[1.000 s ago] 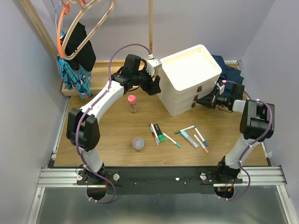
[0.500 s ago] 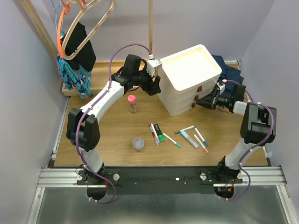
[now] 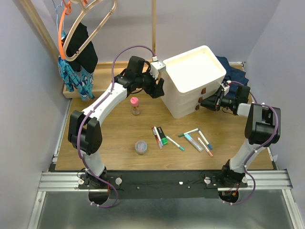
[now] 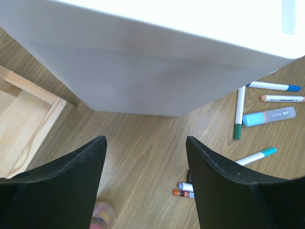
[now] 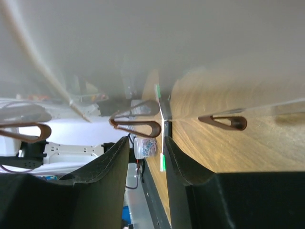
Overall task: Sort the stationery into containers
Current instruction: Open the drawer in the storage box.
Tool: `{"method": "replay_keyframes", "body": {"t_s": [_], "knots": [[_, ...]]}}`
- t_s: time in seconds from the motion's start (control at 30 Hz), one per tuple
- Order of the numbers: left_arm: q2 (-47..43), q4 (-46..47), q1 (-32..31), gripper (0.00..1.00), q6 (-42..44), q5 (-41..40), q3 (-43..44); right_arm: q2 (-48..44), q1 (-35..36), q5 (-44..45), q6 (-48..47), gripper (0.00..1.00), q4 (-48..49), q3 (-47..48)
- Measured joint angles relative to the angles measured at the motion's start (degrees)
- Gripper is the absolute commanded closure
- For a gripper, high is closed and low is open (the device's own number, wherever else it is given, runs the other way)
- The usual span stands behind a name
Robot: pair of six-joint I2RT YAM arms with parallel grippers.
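Observation:
The white three-drawer unit (image 3: 193, 76) stands at the back with all drawers shut; its side fills the left wrist view (image 4: 143, 57). My left gripper (image 3: 156, 88) (image 4: 144, 143) hangs open and empty by the unit's left side. My right gripper (image 3: 208, 102) (image 5: 146, 140) is open at the drawer fronts, fingertips just short of a brown pull tab (image 5: 136, 125) (image 3: 198, 107). On the table lie a pink-capped bottle (image 3: 135, 106), a clear tub (image 3: 141, 147) (image 5: 145, 147), a black-and-green marker (image 3: 162, 136), a pale blue tube (image 3: 193, 141) (image 4: 269, 116) and several slim markers (image 3: 205, 140).
Hangers with clothes (image 3: 76, 43) hang at the back left above a flat wooden rack base (image 3: 81, 90) (image 4: 24, 119). A wooden post (image 3: 154, 24) rises behind the unit. Dark blue cloth (image 3: 233, 69) lies at the unit's right rear.
My right gripper's jaws have spread apart at the drawer fronts, letting go of the pull tab. The left arm and the stationery have not moved.

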Motion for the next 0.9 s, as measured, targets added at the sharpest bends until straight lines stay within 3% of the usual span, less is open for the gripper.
{"method": "replay_keyframes", "body": {"t_s": [0.47,0.67,0.9], "knots": [[0.07,-0.59,-0.72,0.23,0.17,-0.22,0.02,1.73,0.09,0.28,7.19,0.65,10.86,-0.50],[0.11,-0.63,-0.74,0.23,0.20,-0.33,0.02,2.64,0.09,0.33,9.97,0.89,14.97,-1.49],[0.11,-1.25,-0.90,0.23,0.66,-0.70,0.02,2.51,0.09,0.11,7.28,0.99,12.55,-1.75]]}}
